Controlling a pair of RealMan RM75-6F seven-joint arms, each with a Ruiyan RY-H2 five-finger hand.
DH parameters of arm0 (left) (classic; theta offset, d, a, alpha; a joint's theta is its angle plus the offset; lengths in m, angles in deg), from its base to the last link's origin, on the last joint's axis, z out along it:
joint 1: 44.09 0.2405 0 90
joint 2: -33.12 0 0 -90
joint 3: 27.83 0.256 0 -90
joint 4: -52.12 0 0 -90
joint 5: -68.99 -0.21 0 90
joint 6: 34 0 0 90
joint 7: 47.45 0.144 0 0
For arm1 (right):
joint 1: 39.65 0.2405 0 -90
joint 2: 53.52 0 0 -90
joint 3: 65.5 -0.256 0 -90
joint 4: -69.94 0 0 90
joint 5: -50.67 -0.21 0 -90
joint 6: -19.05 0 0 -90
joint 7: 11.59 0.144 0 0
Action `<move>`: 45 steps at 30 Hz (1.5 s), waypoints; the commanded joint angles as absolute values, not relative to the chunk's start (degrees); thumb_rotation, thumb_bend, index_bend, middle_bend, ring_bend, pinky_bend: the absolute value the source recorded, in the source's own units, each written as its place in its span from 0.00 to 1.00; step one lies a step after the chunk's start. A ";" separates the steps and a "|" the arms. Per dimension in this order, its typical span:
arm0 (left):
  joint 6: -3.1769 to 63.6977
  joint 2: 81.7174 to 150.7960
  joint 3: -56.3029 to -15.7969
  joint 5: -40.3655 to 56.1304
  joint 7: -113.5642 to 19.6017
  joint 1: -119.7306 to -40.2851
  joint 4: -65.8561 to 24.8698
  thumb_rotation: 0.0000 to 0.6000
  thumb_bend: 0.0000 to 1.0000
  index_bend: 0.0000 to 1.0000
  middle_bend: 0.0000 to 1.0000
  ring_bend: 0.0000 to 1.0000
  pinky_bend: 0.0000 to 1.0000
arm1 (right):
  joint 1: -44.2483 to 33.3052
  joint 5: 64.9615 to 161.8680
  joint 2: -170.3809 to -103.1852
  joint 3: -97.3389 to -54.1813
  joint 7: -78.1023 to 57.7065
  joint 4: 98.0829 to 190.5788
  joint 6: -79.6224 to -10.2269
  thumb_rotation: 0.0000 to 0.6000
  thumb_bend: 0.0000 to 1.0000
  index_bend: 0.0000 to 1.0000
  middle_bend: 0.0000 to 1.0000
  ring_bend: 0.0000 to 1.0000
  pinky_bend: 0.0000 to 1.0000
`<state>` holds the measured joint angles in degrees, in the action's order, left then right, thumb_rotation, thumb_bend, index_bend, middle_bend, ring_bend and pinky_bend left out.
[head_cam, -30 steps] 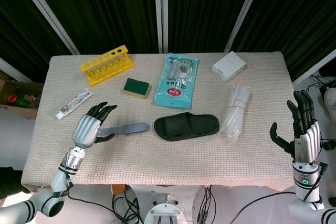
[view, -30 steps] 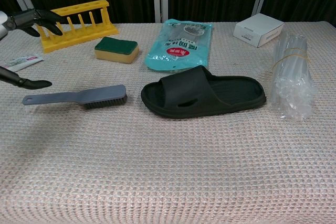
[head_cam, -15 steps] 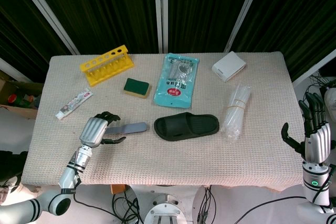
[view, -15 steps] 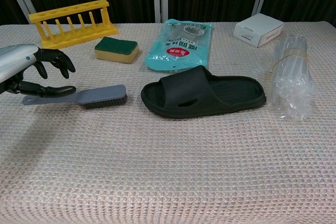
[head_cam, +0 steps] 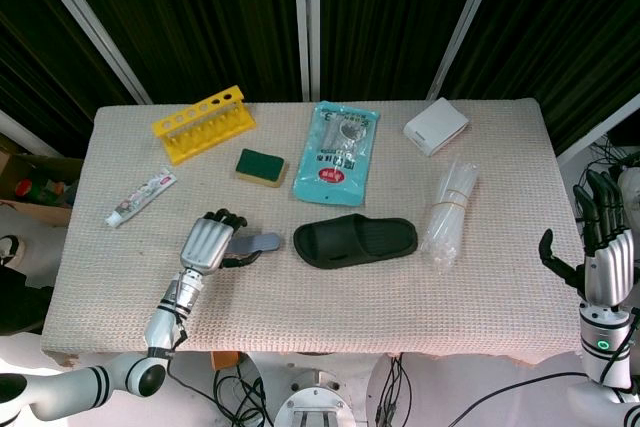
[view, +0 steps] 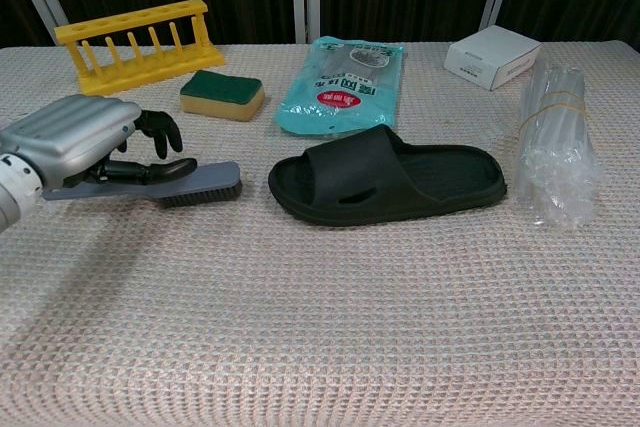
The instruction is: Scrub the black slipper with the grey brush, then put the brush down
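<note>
The black slipper lies sole down at the middle of the table. Just left of it the grey brush lies flat, bristles down. My left hand is over the brush handle, hiding most of it. Its thumb lies along the handle and its fingers curl above it, with a gap between them. My right hand is raised beyond the table's right edge, fingers apart and pointing up, holding nothing.
Along the back stand a yellow tube rack, a green and yellow sponge, a teal packet and a white box. A clear plastic bundle lies right of the slipper. A toothpaste tube lies at the left.
My left hand has moved right and down onto the brush handle, fingers curling in. My right hand has drifted right, away from the table. The brush and slipper have not moved.
</note>
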<state>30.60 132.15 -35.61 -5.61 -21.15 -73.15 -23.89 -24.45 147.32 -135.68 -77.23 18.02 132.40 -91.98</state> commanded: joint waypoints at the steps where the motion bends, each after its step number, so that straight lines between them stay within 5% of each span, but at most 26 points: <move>1: 31.68 133.33 -35.39 -4.94 -19.14 -73.25 -22.78 0.18 0.19 0.36 0.40 0.29 0.43 | -24.49 147.03 -135.46 -77.11 18.09 132.37 -91.54 1.00 0.58 0.00 0.00 0.00 0.00; 14: 29.85 134.17 -34.32 -3.25 -20.76 -73.18 -23.32 0.35 0.19 0.38 0.42 0.32 0.46 | -24.86 145.85 -136.32 -76.92 19.41 130.46 -91.13 1.00 0.60 0.00 0.00 0.00 0.00; 25: 30.49 135.35 -34.61 -3.84 -21.73 -73.76 -21.57 0.60 0.21 0.40 0.44 0.35 0.47 | -24.88 145.52 -136.49 -77.14 20.10 130.18 -91.46 1.00 0.60 0.00 0.00 0.00 0.00; 45: 30.68 134.68 -35.16 -3.59 -24.33 -73.97 -22.54 0.65 0.26 0.45 0.48 0.38 0.50 | -24.74 145.45 -136.77 -76.74 20.27 129.46 -90.82 1.00 0.61 0.00 0.00 0.00 0.00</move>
<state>30.67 134.68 -35.15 -3.59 -24.33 -73.97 -22.54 -24.75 145.44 -136.76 -76.75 20.27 129.46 -90.82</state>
